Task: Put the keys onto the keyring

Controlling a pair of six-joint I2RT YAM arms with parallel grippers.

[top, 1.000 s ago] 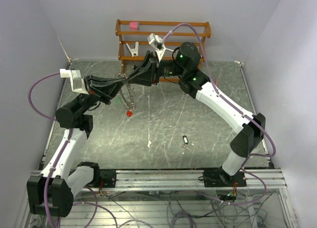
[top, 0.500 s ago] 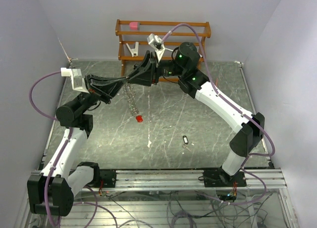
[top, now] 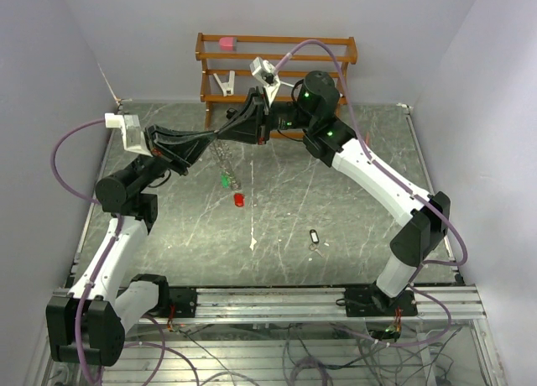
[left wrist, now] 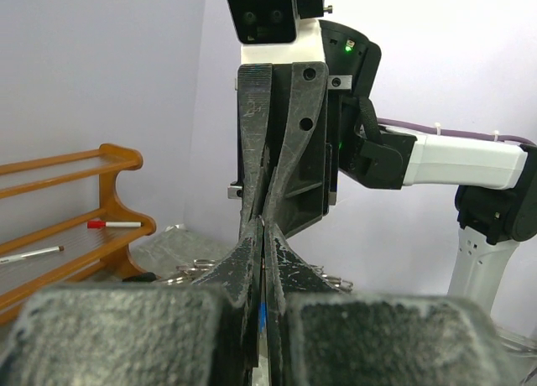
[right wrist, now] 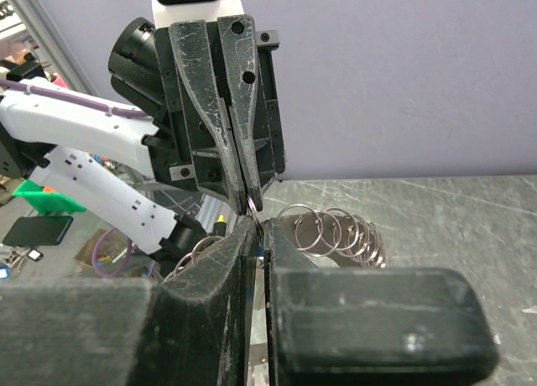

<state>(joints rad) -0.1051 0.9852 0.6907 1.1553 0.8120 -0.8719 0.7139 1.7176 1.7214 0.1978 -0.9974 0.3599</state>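
Both grippers meet tip to tip above the back of the table. My left gripper (top: 210, 139) (left wrist: 264, 233) is shut on the wire of the keyring (top: 222, 161), whose small silvery loops (right wrist: 336, 235) fan out beside the tips. My right gripper (top: 226, 133) (right wrist: 258, 232) faces it, jaws pressed to a thin slit on the same wire. A sliver of blue shows in that slit. A green-tagged key (top: 225, 181) and a red-tagged key (top: 239, 200) dangle below the ring. A black-tagged key (top: 314, 235) lies on the table nearer the front.
A wooden rack (top: 277, 46) stands against the back wall, holding a pink object (top: 226, 43), a white clip (top: 224, 84) and a red-capped pen (left wrist: 113, 224). A small white scrap (top: 252, 243) lies on the dark marbled table (top: 361, 226).
The right jaws have closed to a slit. The hanging keys have swung: the red tag moved right and down, and the green tag has come into view.
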